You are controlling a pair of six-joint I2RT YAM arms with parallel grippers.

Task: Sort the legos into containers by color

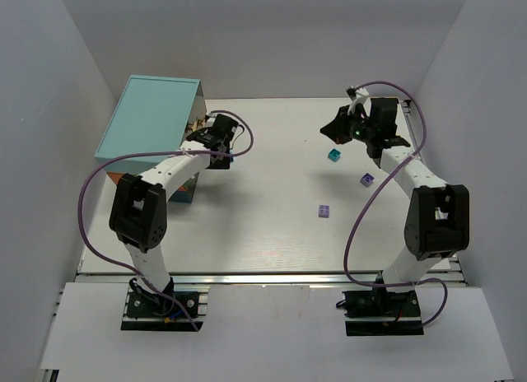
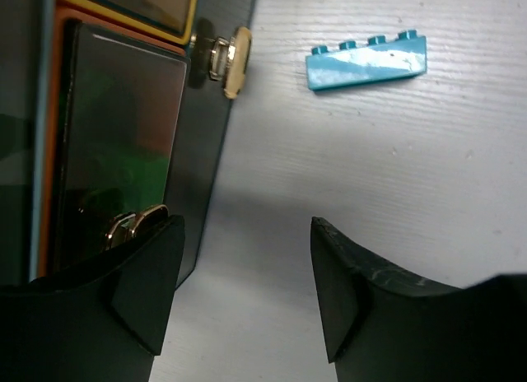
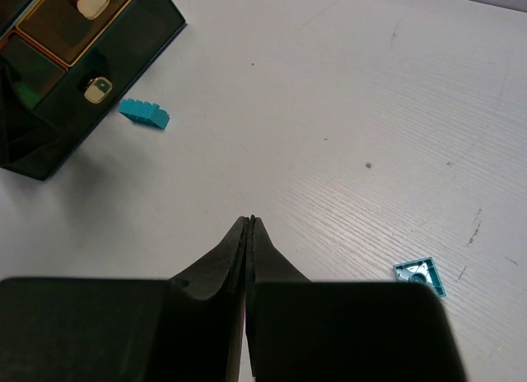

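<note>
The fingers of the left gripper (image 2: pixel 247 271) are seen spread wide apart, with only bare table (image 2: pixel 387 176) between them; nothing is held. Its left finger (image 2: pixel 136 300) is set right against the front of a dark clear drawer (image 2: pixel 115 143) of the cabinet (image 1: pixel 152 118), just below that drawer's metal knob (image 2: pixel 136 223). Whether the finger touches the knob cannot be told. Something green is dimly made out through the drawer front. A second knob (image 2: pixel 227 61) is seen farther along the cabinet face.

The right gripper (image 3: pixel 249 225) is seen with its fingers pressed together, tip to tip, and nothing is pinched between them. It is held above the far right part of the table, well apart from the cabinet.

A long cyan brick (image 2: pixel 367 61) is found lying on the table just beside the cabinet front, ahead of the left gripper. In the left wrist view its long axis is laid almost level across the picture, the right end raised slightly, and its row of studs is turned toward the upper edge. A small cyan brick (image 3: pixel 420 277) is found near the right gripper, lying with one corner toward the bottom of the right wrist view. In the top view, a purple brick (image 1: pixel 367 179) and a second purple brick (image 1: pixel 326 211) are seen on the open table, nearer the arm bases.
</note>
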